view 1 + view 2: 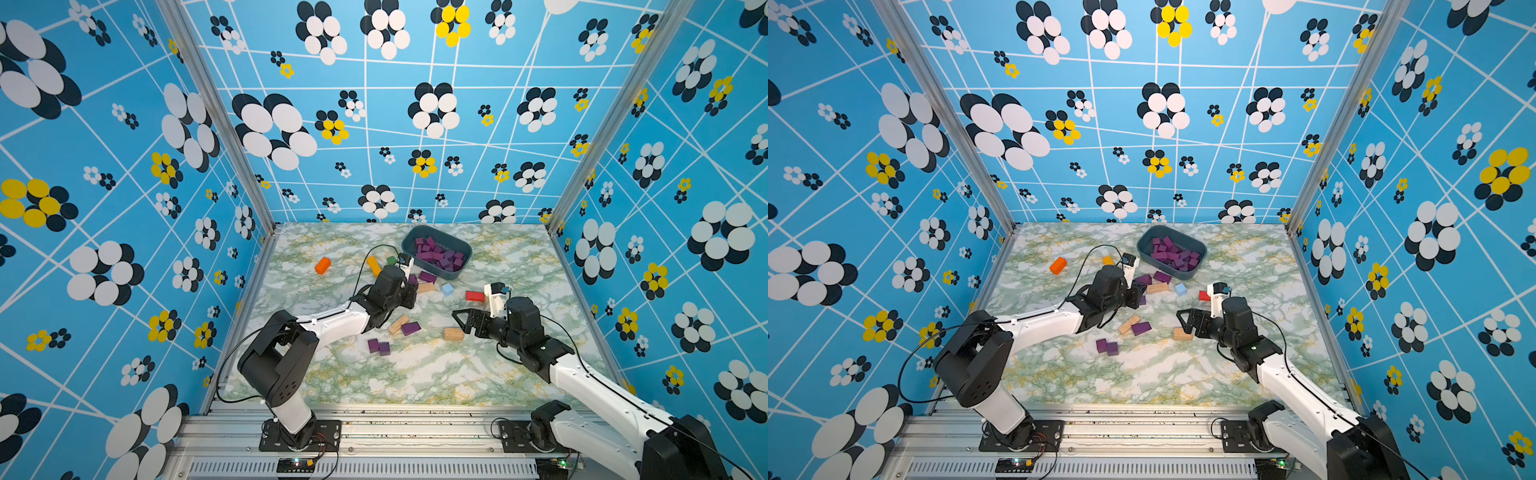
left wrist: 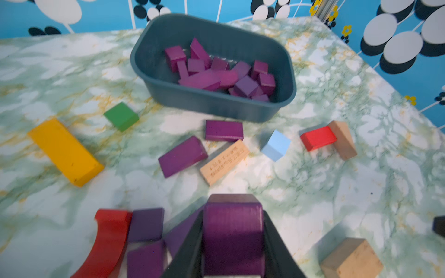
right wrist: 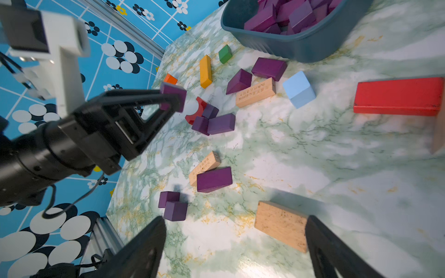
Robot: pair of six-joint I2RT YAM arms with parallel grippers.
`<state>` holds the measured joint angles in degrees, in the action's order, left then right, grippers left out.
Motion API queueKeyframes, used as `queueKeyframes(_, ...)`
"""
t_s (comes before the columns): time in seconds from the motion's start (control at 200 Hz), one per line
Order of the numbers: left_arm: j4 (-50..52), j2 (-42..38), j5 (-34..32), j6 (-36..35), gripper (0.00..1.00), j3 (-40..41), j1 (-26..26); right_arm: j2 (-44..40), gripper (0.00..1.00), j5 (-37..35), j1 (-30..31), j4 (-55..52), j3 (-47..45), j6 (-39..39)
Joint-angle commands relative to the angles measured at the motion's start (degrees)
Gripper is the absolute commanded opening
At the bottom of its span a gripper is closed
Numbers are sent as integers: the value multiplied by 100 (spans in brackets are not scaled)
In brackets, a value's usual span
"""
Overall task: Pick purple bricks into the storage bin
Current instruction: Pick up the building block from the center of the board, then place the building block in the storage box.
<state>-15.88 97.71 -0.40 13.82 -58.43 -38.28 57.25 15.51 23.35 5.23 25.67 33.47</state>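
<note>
Blue walls with black, white and yellow flower print all round, and a green-marbled counter (image 1: pixel 415 382) in the middle. In both top views the bin (image 1: pixel 409 241) sits toward the far side of the counter, already heaped with purple bricks (image 1: pixel 440 255), so I'd say this job is well past halfway. What's left is a handful of loose purple ones scattered between the bin and the arms. They're mixed in with tan, red, yellow, green, orange and light-blue blocks that should stay put. The left pincer (image 1: pixel 410 291) is near the bin, and the right pincer (image 1: pixel 460 322) hangs just beside a tan block (image 1: pixel 454 333).

Left wrist view: the left pincer is clamped tight on one purple brick (image 2: pixel 232 231), dark and matte, filling the gap between the jaws. The bin is straight ahead, with a purple bar (image 2: pixel 224 130) lying just beside its near wall. More purple pieces huddle against a red arch (image 2: pixel 108 235).

Right wrist view: the right pincer's jaws are spread wide with nothing in them, and the tan block lies on the counter beneath. I count about eight purple bricks loose on the counter here, plus the one in the left pincer, which looks lifted off the counter. They look like painted wood with flat faces, easy enough to pinch.
</note>
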Motion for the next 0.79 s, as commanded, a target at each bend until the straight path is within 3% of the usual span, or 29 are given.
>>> queueKeyframes(0.0,-348,501,337,-287,27,-572,-13,-73,99,-260,44,215,-166,73)
queueKeyframes(0.27,-747,1762,728,-483,27,-2050,133,-321,99,-618,38,800,-715,323)
queueKeyframes(0.595,-770,3297,456,-1206,32,-3713,231,-806,99,-1274,36,631,-1054,261)
queueKeyframes(0.69,-610,3617,272,-1303,42,-4160,251,-966,99,-1433,35,577,-1129,239)
queueKeyframes(0.77,-633,3786,255,-1327,65,-4383,276,-1046,99,-1452,29,512,-1168,201)
queueKeyframes(0.79,-647,3807,238,-1342,75,-4419,278,-1064,99,-1446,34,501,-1176,188)
